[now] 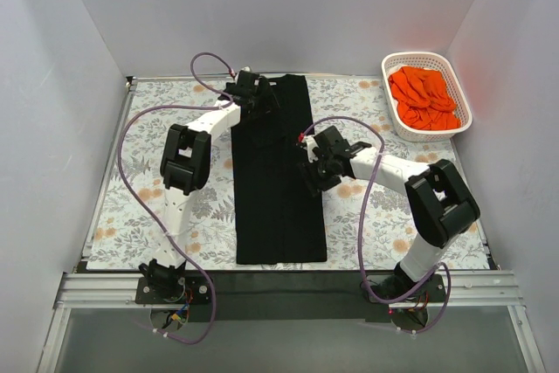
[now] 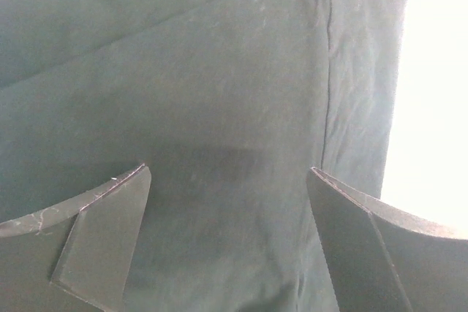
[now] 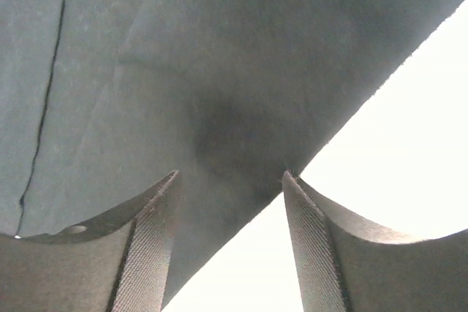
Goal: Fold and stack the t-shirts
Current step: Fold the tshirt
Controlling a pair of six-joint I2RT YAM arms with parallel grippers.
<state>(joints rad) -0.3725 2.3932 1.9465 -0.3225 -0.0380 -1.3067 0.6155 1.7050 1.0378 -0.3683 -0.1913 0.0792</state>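
The black t-shirt [image 1: 275, 189] lies as a long narrow strip down the middle of the floral surface [image 1: 131, 216], sides apparently already folded in. Halfway up its right edge, the right gripper [image 3: 230, 180] hangs with its fingers apart, straddling the hem, probably ready to pinch. At the far end the left gripper [image 2: 228, 173] hovers wide over the cloth about midway across its width, likely for a lengthwise fold. The orange t-shirts [image 1: 425, 98] wait in the basket [image 1: 419, 54], far right.
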